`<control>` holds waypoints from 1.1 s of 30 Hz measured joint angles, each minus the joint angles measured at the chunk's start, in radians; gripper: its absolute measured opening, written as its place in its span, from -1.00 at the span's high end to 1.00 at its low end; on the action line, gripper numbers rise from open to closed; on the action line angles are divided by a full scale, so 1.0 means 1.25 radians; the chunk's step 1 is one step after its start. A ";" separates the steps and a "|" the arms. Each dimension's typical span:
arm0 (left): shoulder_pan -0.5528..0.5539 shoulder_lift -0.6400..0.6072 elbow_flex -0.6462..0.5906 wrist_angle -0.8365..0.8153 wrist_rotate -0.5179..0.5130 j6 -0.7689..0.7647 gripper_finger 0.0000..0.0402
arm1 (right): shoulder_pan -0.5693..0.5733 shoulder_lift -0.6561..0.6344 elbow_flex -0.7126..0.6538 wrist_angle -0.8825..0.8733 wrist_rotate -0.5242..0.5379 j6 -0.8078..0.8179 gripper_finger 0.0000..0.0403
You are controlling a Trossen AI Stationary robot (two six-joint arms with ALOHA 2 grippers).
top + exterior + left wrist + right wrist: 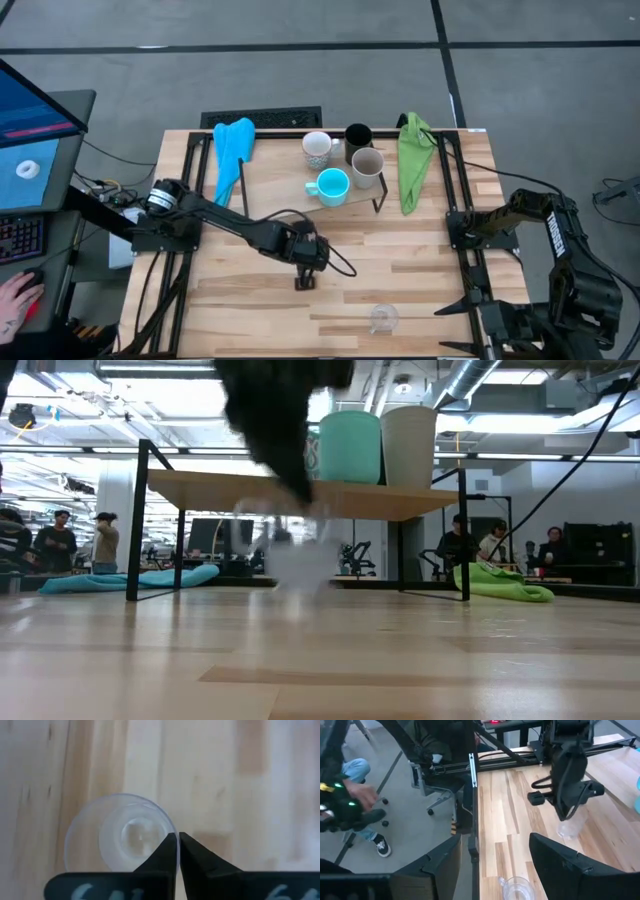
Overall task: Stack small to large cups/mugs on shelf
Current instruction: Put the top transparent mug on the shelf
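High view: left gripper [305, 281] pinching clear glass [120, 832] rim.

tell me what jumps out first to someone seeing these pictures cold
The left hand is down at mid-table, its fingers pinched shut on the rim of a clear glass. Behind it, four mugs crowd the small wooden shelf, flanked by a blue cloth and a green cloth. A second glass sits alone near the table's front edge, by the parked right hand.

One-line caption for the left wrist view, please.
Left gripper fingers pinched shut on the rim of a clear glass lifted just above the wooden tabletop.
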 joint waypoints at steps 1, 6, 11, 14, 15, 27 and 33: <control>-0.008 0.000 0.021 0.002 0.000 -0.010 0.99 | 0.000 0.000 0.000 0.000 0.000 -0.001 -0.26; -0.059 -0.001 0.158 -0.005 -0.008 -0.073 1.00 | 0.000 0.000 0.000 0.000 0.000 -0.006 -0.26; -0.130 -0.002 0.346 -0.002 -0.041 -0.082 1.00 | 0.000 0.000 0.000 0.000 0.000 -0.013 -0.26; -0.176 -0.004 0.462 -0.001 -0.074 -0.067 1.00 | 0.000 0.000 0.000 0.000 0.000 -0.028 -0.26; -0.192 -0.004 0.501 -0.001 -0.089 -0.064 1.00 | 0.000 0.000 0.000 -0.001 0.000 -0.029 -0.26; -0.366 -0.050 0.715 0.238 -0.218 0.219 1.00 | -0.018 0.000 0.000 0.000 0.001 -0.091 -0.26; -0.425 -0.082 0.715 0.404 -0.093 0.386 1.00 | -0.035 0.000 0.000 -0.003 0.002 -0.096 -0.26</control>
